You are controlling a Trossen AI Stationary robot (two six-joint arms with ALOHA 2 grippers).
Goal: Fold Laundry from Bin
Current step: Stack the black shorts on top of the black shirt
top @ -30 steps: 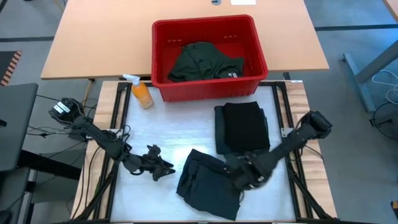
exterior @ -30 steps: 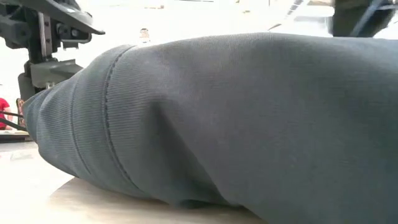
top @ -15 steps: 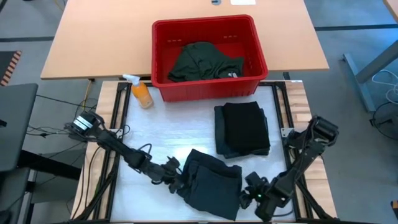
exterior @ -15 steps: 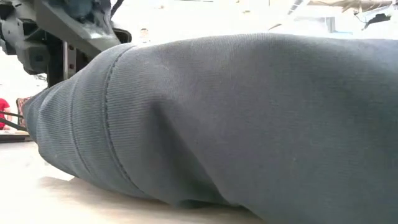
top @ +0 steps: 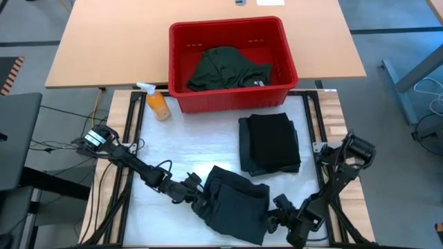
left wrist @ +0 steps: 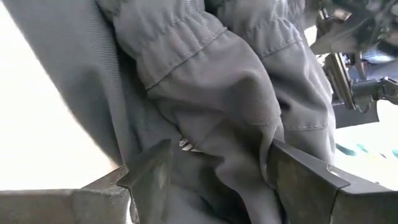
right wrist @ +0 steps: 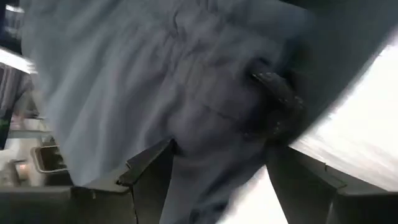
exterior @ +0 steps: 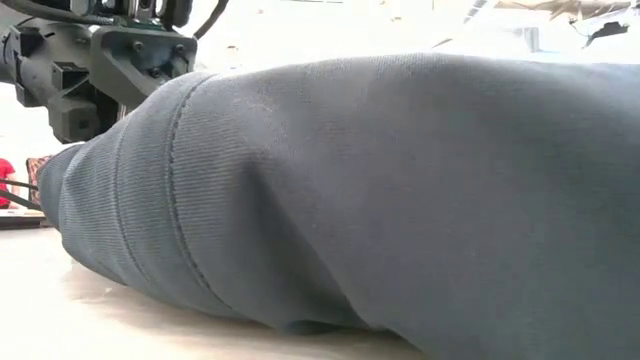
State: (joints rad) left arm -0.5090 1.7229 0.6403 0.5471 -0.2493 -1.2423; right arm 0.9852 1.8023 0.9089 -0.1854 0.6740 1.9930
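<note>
**Both grippers set at the edges of the roughly folded garment, nothing pinched yet**

Take the red rectangular plastic bin (top: 232, 61) with its thick rim as your landmark. Inside it lies a dark green soft cloth garment (top: 225, 68), not yet taken out. On the pale surface (top: 180, 145) just in front of the bin, toward its right end, sits a black garment folded into a neat rectangle (top: 270, 144). Further out from the bin, beyond that folded piece, lies the dark, roughly folded garment (top: 235, 204) you are working on now. A small orange spray bottle (top: 156, 102) stands just beside the bin's left front corner.

Your left gripper (top: 197, 201) is at the roughly folded garment's left edge, and your right gripper (top: 275, 220) is at its right edge on the side away from the bin. Both stand wide open. In the left wrist view the gathered cloth (left wrist: 211, 106) lies between the two fingers (left wrist: 152, 174) but is not clamped; the right wrist view shows the same, cloth (right wrist: 155, 87) bunched between spread fingers (right wrist: 155, 171).

By my reading, you are at the grasp stage of folding this second piece. The next move calls for closing each gripper on a single edge or hem, not a thick bundle of layers, then adjusting the folded bundle without spreading it out.
</note>
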